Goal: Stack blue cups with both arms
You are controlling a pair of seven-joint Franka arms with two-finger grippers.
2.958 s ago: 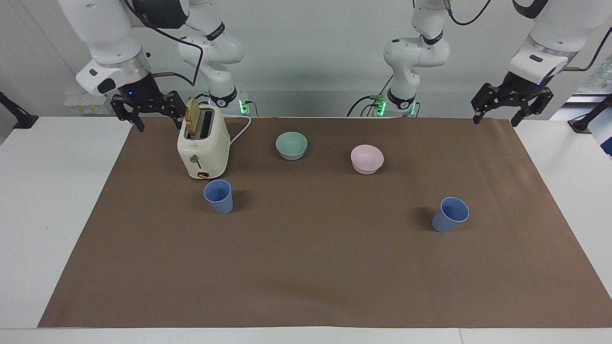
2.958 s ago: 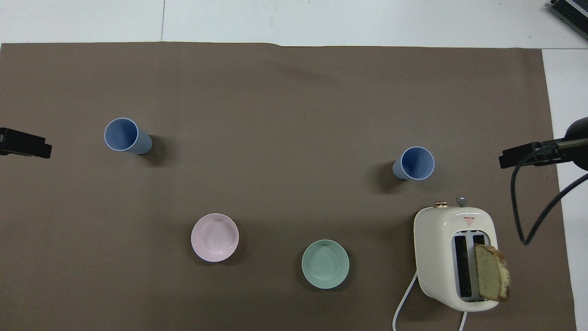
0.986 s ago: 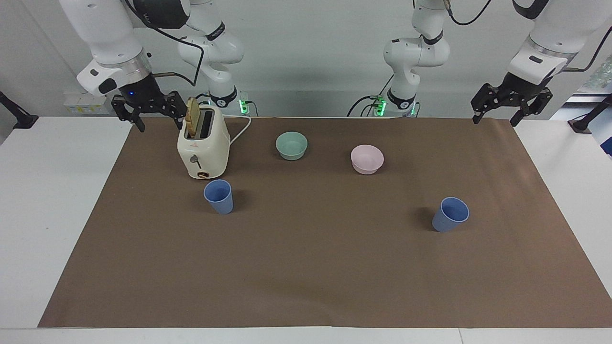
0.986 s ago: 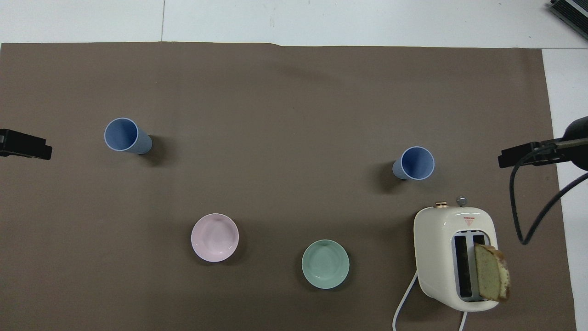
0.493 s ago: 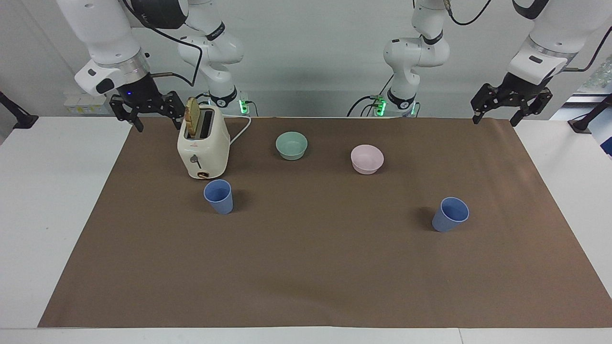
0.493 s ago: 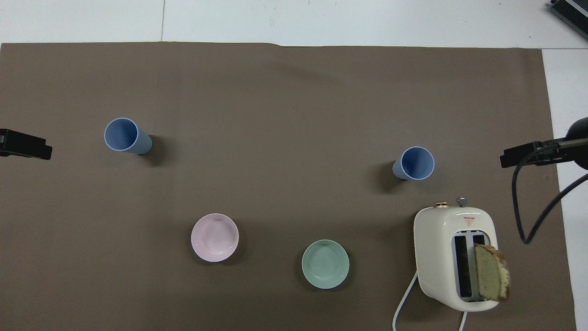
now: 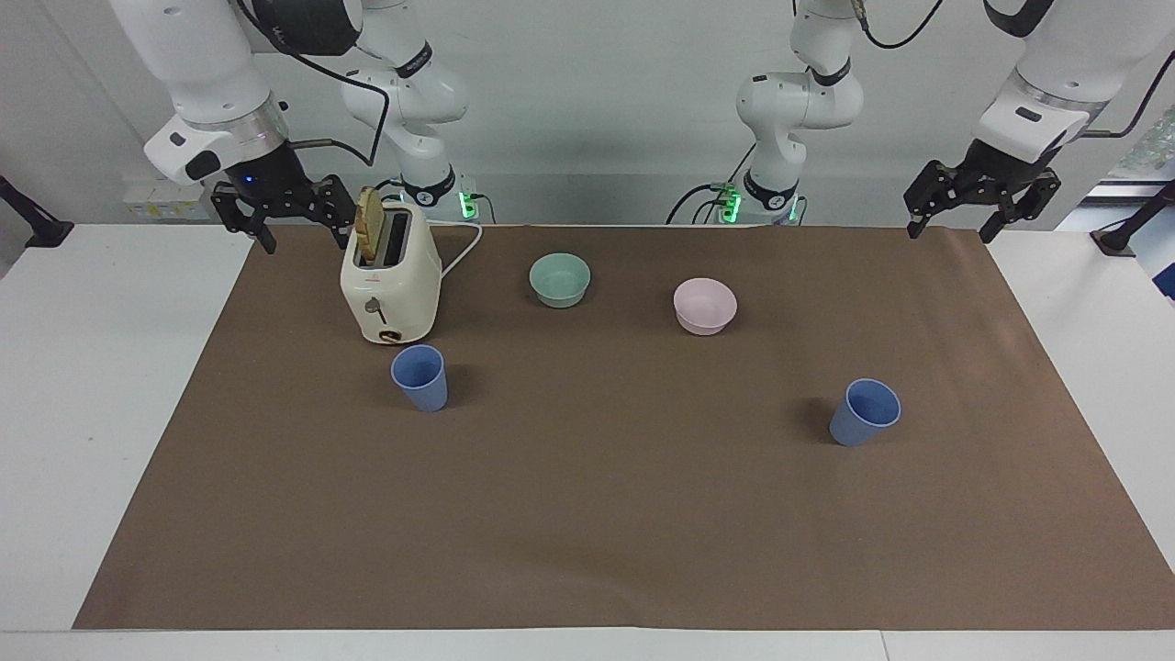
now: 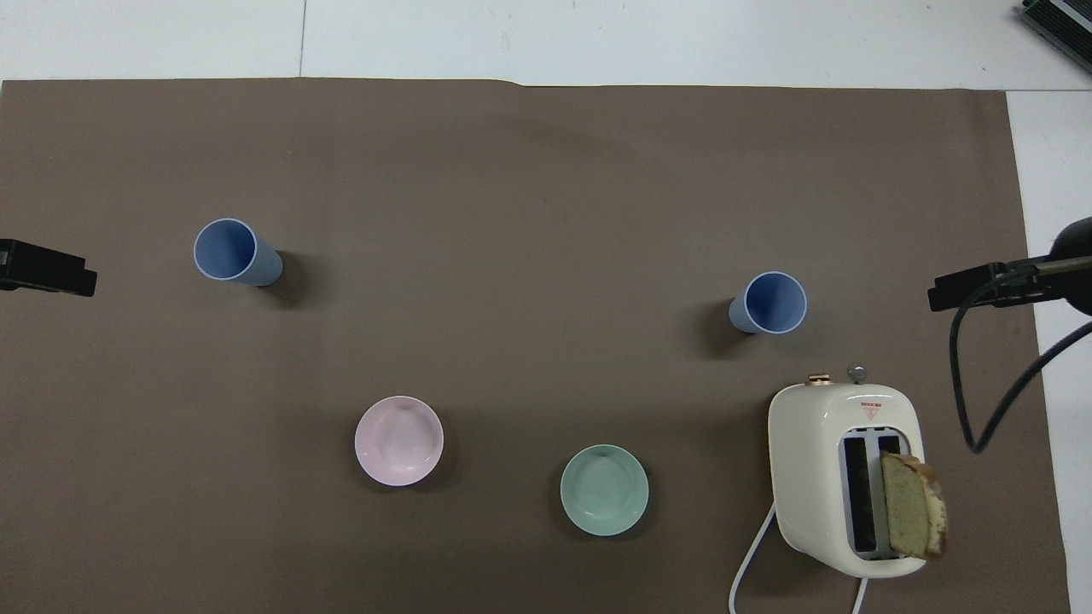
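Observation:
Two blue cups stand upright and apart on the brown mat. One cup (image 7: pixel 420 376) (image 8: pixel 772 303) is just farther from the robots than the toaster, toward the right arm's end. The other cup (image 7: pixel 865 411) (image 8: pixel 230 253) is toward the left arm's end. My right gripper (image 7: pixel 307 237) hangs open and empty over the mat's edge beside the toaster. My left gripper (image 7: pixel 950 229) hangs open and empty over the mat's edge at its own end. In the overhead view only a black part of each shows, the left gripper (image 8: pixel 47 277) and the right gripper (image 8: pixel 981 286).
A cream toaster (image 7: pixel 390 285) (image 8: pixel 845 477) holds a bread slice (image 7: pixel 370 225) in one slot; its white cord trails toward the robots. A mint-green bowl (image 7: pixel 560 279) and a pale pink bowl (image 7: pixel 705 306) sit nearer the robots than the cups. The white bases of my two arms stand at the table's edge.

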